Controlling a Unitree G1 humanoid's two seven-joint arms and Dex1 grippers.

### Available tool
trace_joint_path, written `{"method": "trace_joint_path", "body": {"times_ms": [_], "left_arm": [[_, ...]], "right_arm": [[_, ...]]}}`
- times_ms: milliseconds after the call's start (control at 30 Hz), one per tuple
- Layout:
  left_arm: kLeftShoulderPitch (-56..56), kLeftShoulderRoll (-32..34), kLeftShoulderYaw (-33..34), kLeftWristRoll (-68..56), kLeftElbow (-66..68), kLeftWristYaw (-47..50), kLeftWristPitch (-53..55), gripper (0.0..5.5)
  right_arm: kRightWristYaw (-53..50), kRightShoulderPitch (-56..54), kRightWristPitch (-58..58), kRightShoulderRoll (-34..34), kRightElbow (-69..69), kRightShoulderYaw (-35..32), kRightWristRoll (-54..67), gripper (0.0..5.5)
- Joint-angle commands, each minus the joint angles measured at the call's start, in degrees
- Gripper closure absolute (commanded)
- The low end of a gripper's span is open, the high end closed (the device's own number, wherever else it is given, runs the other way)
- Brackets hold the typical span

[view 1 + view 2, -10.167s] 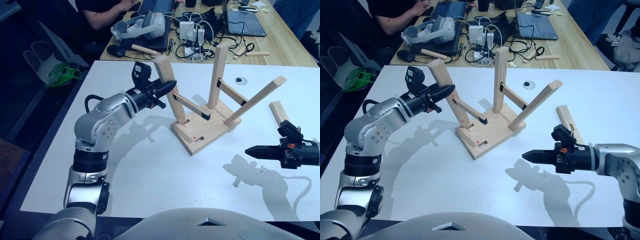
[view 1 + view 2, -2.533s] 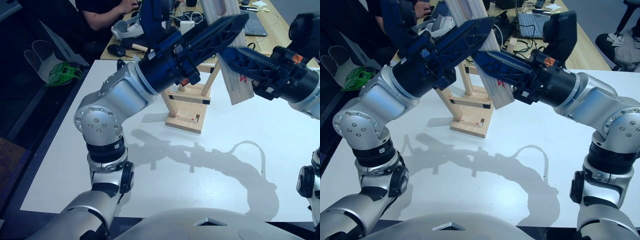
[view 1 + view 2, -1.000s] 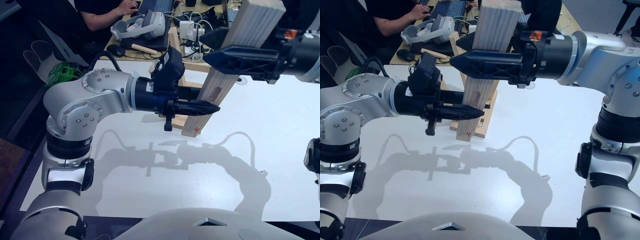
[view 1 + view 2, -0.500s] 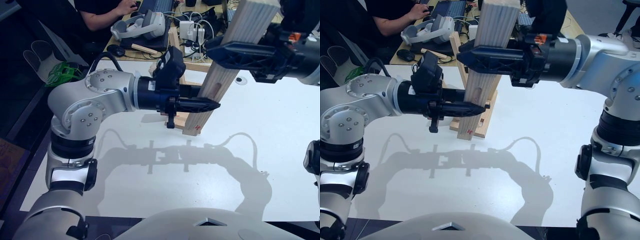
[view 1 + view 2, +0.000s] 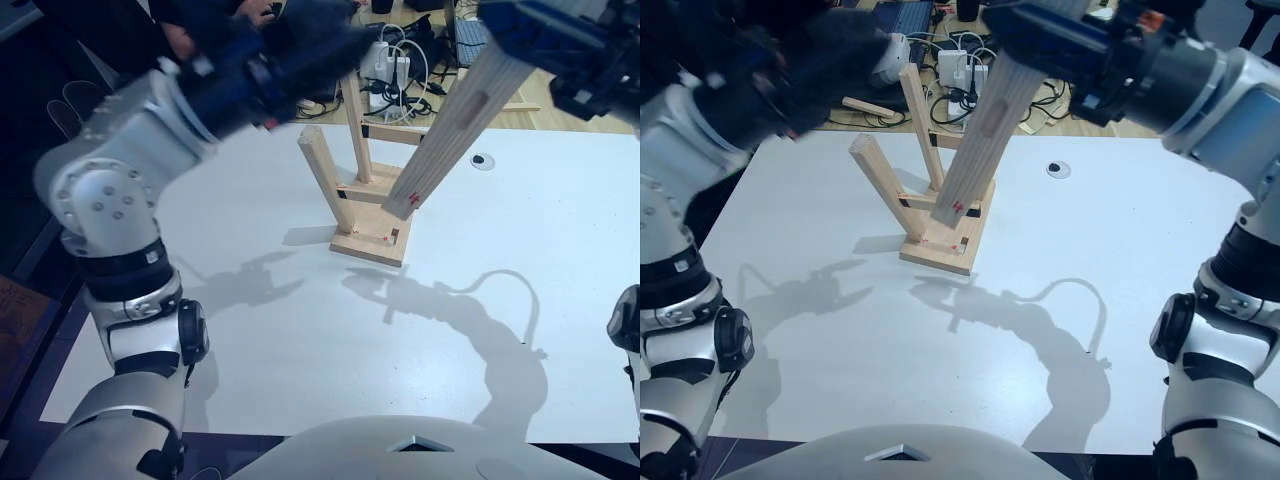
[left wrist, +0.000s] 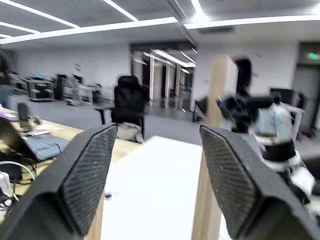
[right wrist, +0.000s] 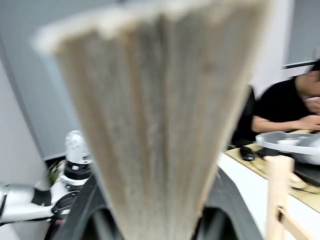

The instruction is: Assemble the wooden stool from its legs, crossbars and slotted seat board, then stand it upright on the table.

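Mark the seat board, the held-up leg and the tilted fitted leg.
seat board (image 5: 362,246): left eye view, near end.
held leg (image 5: 450,135): left eye view, mid shaft.
tilted leg (image 5: 322,170): left eye view, upper half.

Head stereo above stool (image 5: 366,243); wrist close-ups.

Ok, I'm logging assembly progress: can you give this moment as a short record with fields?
seat board: flat on the table, slotted face up
fitted legs: two, standing in the board, leaning
crossbar: between those two legs
held leg: slanted, lower end near the board; whether it is seated is unclear
right gripper: shut on the held leg
left gripper: open, empty, raised
stool upright: not yet
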Motion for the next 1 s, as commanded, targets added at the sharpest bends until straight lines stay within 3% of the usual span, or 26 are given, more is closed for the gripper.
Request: {"method": "trace_joint_path", "body": {"times_ms": [33,100,267,467,600,1000], "left_arm": [[-2.79,-0.30,-3.23,21.28,13.47,15.19,-13.10,2.46],[-1.21,-0.75,-7.73,30.91,17.35,20.81,-16.52,2.46],[3.88,-5.42,-13.37,39.19,15.95,24.87,-16.81,2.46],[7.39,-6.57,-16.95,38.73,12.36,17.75,-11.64,2.46],[10.00,-5.78,-19.89,36.35,7.20,11.07,-5.17,2.46],[10.83,-6.73,-17.64,33.36,0.65,8.48,2.73,2.46]], "right_arm": [[-6.92,4.87,-2.14,2.52,-1.42,-2.77,-0.19,4.52],[-12.09,7.74,-4.43,6.64,-3.57,-2.42,-0.95,4.52],[-20.78,12.99,-10.93,12.22,-5.39,-2.38,-8.16,4.52],[-26.74,13.30,-16.33,15.61,-2.11,-5.72,-11.16,4.52],[-26.09,16.27,-17.10,15.10,-0.29,-4.94,-15.13,4.52],[-13.36,27.93,-14.88,13.09,10.01,-4.94,-19.32,4.52]]}}
